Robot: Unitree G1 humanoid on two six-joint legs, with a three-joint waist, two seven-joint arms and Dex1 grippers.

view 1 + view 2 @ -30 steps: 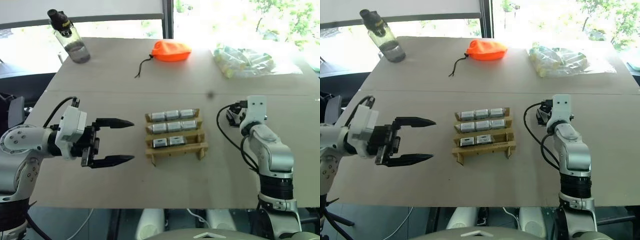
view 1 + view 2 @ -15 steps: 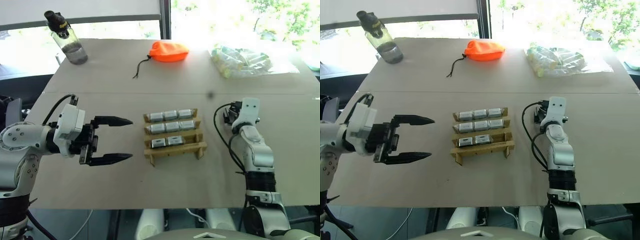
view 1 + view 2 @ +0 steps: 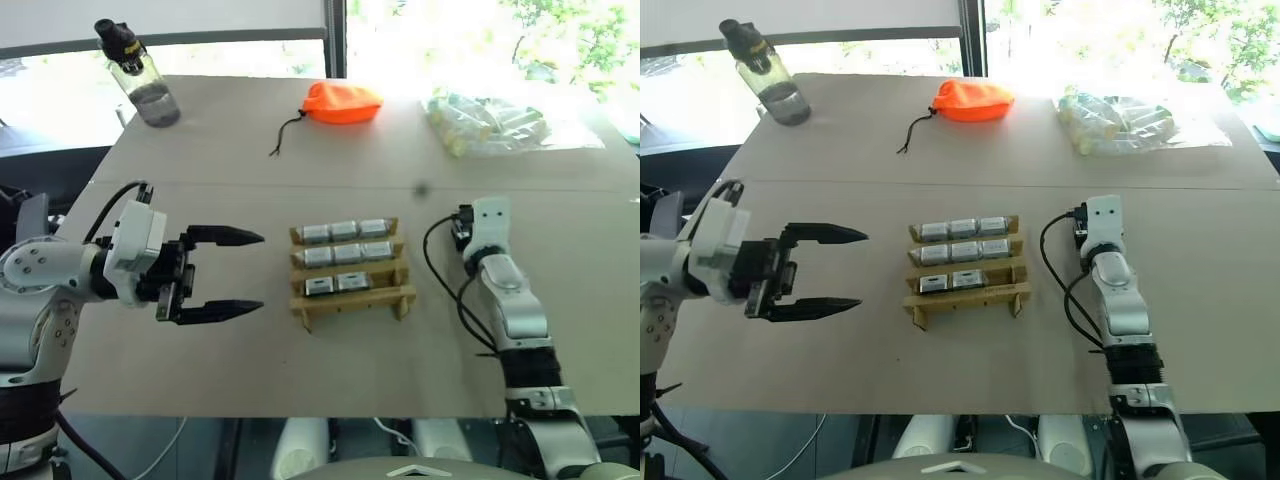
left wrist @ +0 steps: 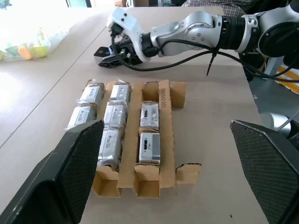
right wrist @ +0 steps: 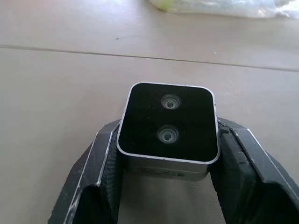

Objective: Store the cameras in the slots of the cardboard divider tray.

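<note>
The cardboard divider tray sits mid-table with several silver-grey cameras in its slots: three in the back row, three in the middle, two in the front. The front row's right slot holds nothing. Right of the tray, low over the table, my right gripper is shut on another camera, a finger pressed to each side and its dark two-lens face turned toward the wrist. Left of the tray, my left gripper hangs open and empty, pointing at it.
A water bottle stands at the far left corner. An orange pouch with a cord lies at the back centre. A clear bag of pale tubes lies at the back right. The right arm's black cable loops beside the tray.
The right gripper's fingers have closed onto the camera and its wrist has flattened toward the table. The left gripper has stayed open in place.
</note>
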